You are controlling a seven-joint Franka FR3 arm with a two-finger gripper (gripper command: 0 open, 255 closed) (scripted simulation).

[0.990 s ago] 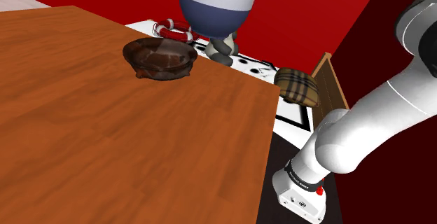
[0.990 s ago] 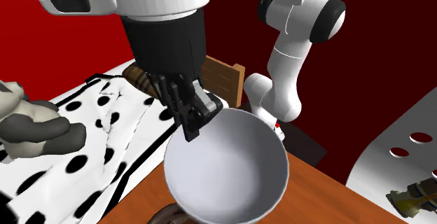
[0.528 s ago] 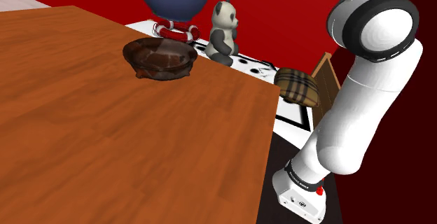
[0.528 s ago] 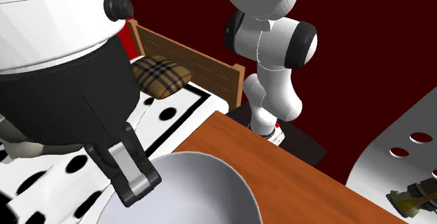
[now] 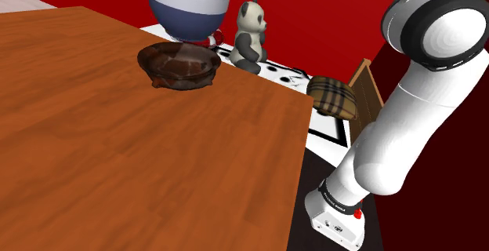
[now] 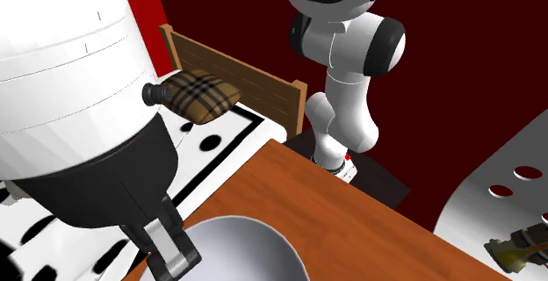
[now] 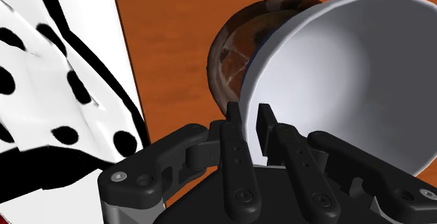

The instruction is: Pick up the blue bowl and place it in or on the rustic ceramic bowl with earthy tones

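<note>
Plainly, the first half of the task could be counted as done. The blue bowl (image 5: 186,10), white inside and blue on its lower outside, was held off the wooden table (image 5: 117,155) by the gripper (image 7: 249,114). The two black fingers were closed narrowly on the bowl's rim, one inside the wall and one outside.

In the shoulder view the bowl was seen hanging above and just behind the brown ceramic bowl (image 5: 179,63), apart from it. In the wrist view the brown bowl was partly covered by the held one, so the two were judged nearly but not wholly lined up. What was left, as far as could be judged, was a small shift over the brown bowl, a lowering until the one was seated in or on the other, and a release.

Nothing was seen inside the held bowl, its white interior being bare. In the part of the brown bowl that was shown, only a mottled dark glaze was made out, and no contents. A toy panda (image 5: 249,36) and a plaid cushion (image 5: 331,96) were seen on the spotted bedcover (image 7: 42,82) beyond the table's edge.
</note>
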